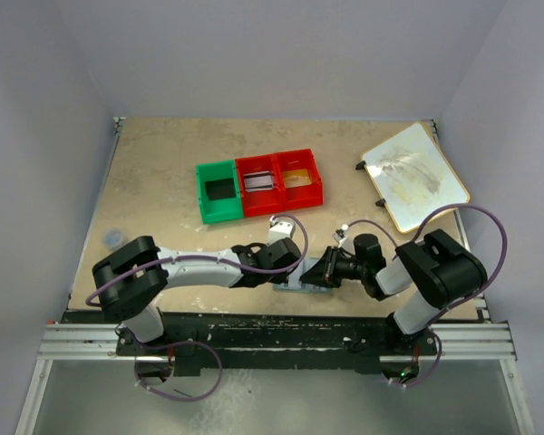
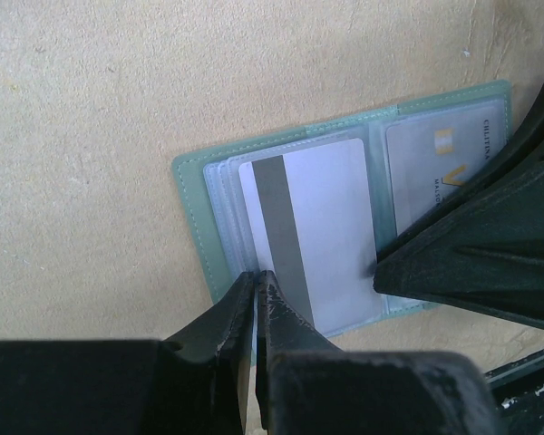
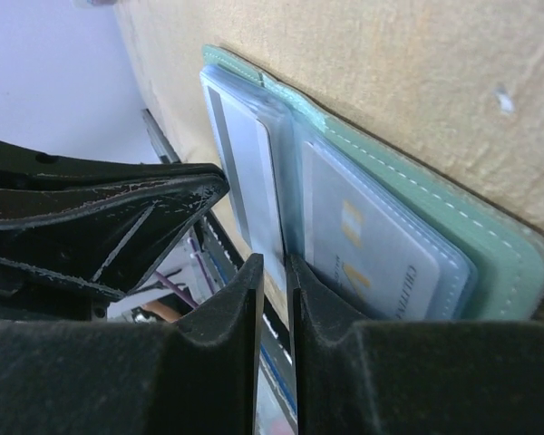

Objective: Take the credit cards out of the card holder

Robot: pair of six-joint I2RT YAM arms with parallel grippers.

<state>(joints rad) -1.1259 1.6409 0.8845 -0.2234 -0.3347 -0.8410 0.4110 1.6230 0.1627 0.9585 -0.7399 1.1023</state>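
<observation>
- Pale walls (image 1: 272, 54) close round a tan worktop (image 1: 154, 181); the card holder (image 2: 192, 217) lies open and flat on it at the lower centre of the overhead view, between my arms; plastic bins (image 1: 219, 213) and a cream board (image 1: 415, 177) sit higher in the frame, well apart from it.
- In my left wrist view the striped card (image 2: 331, 236) lies on the holder's left half, with a dark magnetic stripe down its left part; the chip card (image 2: 435, 172) sits in the right pocket, partly behind my right tool (image 3: 272, 272).
- Handling, as I judge it: both cards are light, thin, stiff enough to slide out whole, yet glossy and slippery; the clear pockets look soft and may cling, so the holder wants pinning; the best hold is a bared edge or corner, pinched flat.
- My left tool (image 2: 257, 283) is clenched, tips meeting at the striped card's lower left corner; whether the edge is nipped between them I cannot tell.
- My right tool's jaws stand a narrow slit apart, tip down by the fold; grasping or only pressing, I cannot tell.
- Writing: the chip card bears a gold mark and small print starting "CHIL"; the rest is too small or covered.
</observation>
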